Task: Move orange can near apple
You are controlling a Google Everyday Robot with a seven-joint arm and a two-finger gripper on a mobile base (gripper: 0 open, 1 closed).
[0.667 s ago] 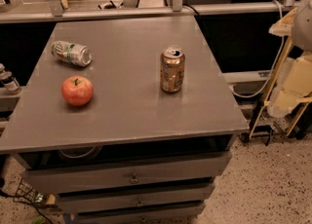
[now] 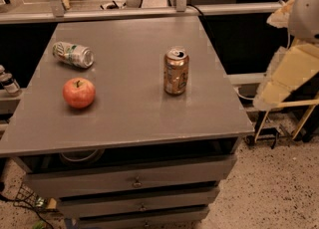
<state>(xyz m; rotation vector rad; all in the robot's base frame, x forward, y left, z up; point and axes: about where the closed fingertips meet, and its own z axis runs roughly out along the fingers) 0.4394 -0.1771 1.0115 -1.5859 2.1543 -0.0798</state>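
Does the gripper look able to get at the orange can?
Probably yes: the orange can stands upright, nothing close around it. The gripper is in view, right of the table.

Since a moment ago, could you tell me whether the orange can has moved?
No: the orange can stands equally far from the table's right edge as before. The gripper hangs beyond that edge.
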